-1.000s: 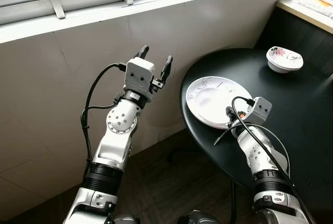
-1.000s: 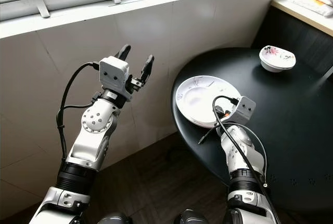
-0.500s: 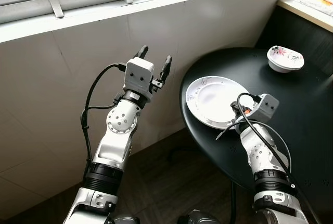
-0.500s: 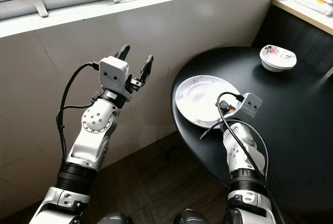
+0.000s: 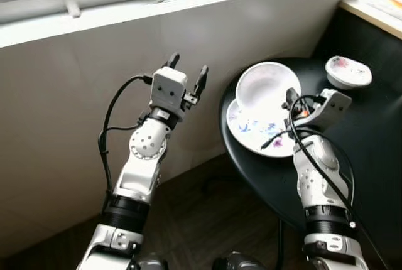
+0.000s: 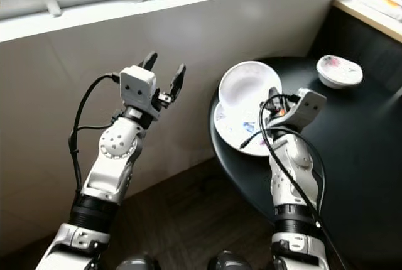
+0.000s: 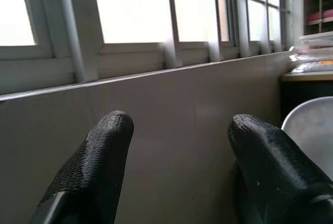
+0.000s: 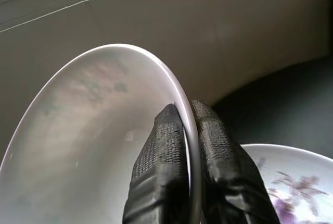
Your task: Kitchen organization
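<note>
Between the right gripper's (image 6: 274,97) fingers (image 8: 165,146) sat the rim of the upper plate (image 5: 262,86), pinched tight & tilted up off the patterned plate (image 5: 257,133) just below on the black table (image 5: 370,132); small bowl (image 5: 348,71) waited well beyond, so sorting looked barely begun. Vs 0.5 s earlier, that plate had been lifted from flat, exposing the pattern. Left gripper (image 5: 186,73), fingers apart, had stayed raised by the wall (image 5: 75,107).

The table (image 5: 377,157) stands at right, below the window sill (image 5: 188,0). A plate (image 5: 251,133) lies on its left edge; a second plate (image 5: 262,86) is tilted above it. A bowl (image 5: 348,71) sits behind, at right.
</note>
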Controlling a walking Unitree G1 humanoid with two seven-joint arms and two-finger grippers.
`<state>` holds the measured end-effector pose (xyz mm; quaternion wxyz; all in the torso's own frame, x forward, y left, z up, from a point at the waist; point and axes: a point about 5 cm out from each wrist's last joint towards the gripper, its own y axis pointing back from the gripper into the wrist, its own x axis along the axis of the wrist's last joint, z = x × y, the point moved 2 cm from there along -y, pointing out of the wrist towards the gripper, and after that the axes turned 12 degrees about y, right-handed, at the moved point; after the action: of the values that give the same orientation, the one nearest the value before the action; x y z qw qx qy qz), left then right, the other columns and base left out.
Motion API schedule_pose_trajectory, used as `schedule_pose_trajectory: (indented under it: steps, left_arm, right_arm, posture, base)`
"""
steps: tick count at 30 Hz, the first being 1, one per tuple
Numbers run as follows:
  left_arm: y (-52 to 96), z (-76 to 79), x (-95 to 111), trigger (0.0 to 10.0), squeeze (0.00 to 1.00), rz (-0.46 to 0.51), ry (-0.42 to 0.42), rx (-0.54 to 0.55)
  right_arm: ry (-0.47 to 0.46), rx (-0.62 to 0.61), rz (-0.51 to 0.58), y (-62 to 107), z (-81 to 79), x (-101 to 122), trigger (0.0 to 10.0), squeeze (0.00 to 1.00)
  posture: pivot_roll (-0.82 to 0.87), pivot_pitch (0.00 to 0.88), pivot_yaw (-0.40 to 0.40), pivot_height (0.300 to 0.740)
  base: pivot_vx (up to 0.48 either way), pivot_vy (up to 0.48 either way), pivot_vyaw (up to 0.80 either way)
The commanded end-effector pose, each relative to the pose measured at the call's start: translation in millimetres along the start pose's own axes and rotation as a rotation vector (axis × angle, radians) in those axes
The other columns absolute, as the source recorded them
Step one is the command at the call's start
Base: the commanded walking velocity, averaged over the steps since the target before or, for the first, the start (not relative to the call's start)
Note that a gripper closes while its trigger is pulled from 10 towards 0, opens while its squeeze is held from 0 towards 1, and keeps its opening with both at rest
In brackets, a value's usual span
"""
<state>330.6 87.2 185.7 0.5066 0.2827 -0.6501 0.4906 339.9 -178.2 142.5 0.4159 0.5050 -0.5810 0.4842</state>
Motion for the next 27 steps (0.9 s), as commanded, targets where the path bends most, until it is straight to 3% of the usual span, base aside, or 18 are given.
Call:
schedule_pose_trajectory:
  steps: [1, 27]
  left_arm:
    - [-1.4, -1.2, -1.1, 10.0, 0.0, -0.008, -0.002, 0.01]
    - [-1.8, -0.6, -3.0, 10.0, 0.0, -0.016, -0.001, 0.018]
  right_arm:
    - [0.036, 0.025, 0.051, 0.8, -3.8, 10.0, 0.0, 0.0]
    - [0.121, 0.072, 0.063, 3.2, -13.2, 7.2, 0.0, 0.0]
  posture:
    - [0.0, 0.0, -0.072, 0.74]
    - [0.0, 0.0, -0.078, 0.74]
  base:
    - [0.0, 0.0, 0.77]
    - [0.0, 0.0, 0.78]
